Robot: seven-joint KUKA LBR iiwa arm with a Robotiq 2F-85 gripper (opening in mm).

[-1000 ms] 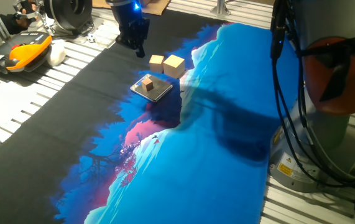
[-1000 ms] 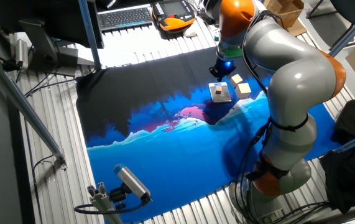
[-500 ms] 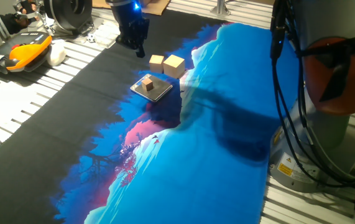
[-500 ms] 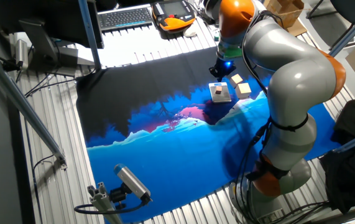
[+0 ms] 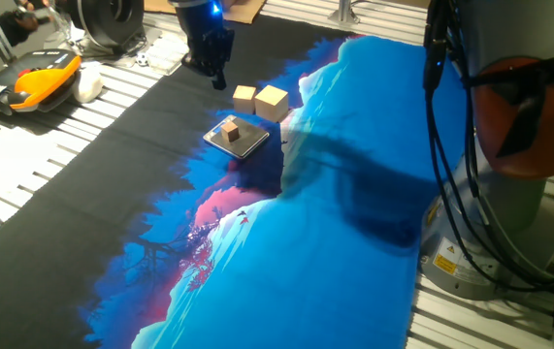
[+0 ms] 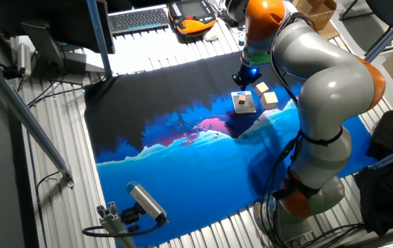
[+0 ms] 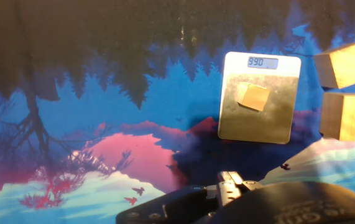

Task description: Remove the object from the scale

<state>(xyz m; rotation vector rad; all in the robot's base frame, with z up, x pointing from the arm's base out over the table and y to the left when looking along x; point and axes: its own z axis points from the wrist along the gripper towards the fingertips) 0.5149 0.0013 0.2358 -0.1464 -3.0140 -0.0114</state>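
The scale [image 5: 239,139] is a thin silver square slab lying on the cloth; it also shows in the other fixed view [image 6: 244,102] and in the hand view [image 7: 258,106], where its display is lit. The tiny tan-brown cube [image 5: 230,129] sits on top of it, near the middle [image 7: 253,97] [image 6: 241,98]. My gripper [image 5: 216,81] hangs above the black part of the cloth, beyond the scale and apart from it [image 6: 241,80]. It holds nothing. Its fingers look dark and small, so their gap is unclear. They show at the bottom of the hand view.
Two larger pale wooden blocks [image 5: 245,97] [image 5: 272,102] stand side by side just past the scale, at the right in the hand view [image 7: 348,64] [image 7: 346,117]. The robot base [image 5: 509,194] and cables stand at the right. An orange pendant [image 5: 34,78] lies off the cloth.
Almost nothing. The arm's upper links shift very slightly in the other fixed view. The gripper, cube, scale and blocks stay where they were.
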